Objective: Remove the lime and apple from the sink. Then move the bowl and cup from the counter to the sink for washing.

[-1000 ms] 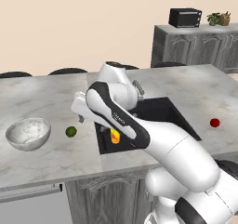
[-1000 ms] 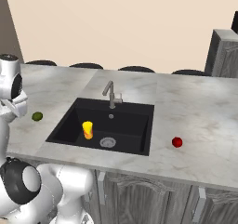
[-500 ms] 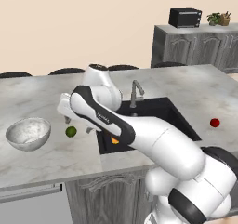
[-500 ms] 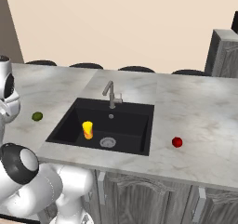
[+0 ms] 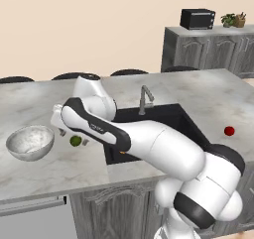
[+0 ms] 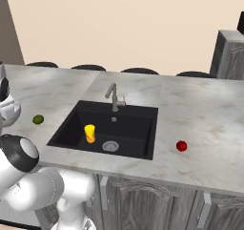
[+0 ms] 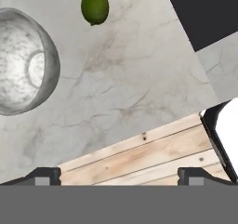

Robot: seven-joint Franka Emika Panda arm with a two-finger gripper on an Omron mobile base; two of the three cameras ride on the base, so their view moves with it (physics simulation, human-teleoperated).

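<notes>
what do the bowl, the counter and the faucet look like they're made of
Bowl: probably glazed ceramic or stone, grey-white marbling with a soft sheen. Counter: looks like polished marble, pale grey with darker veins. Faucet: apparently brushed metal, plain matte grey.

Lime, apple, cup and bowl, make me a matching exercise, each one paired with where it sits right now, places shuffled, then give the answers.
Things:
1. lime
2. apple
3. cup
4. bowl

Places:
A. standing upright inside the black sink, near the drain
B. on the counter on the right side of the sink
C. on the counter, farthest out on the left side of the sink
D. on the counter between the bowl and the sink

Pairs: 1-D, 2-B, 3-A, 4-C
</notes>
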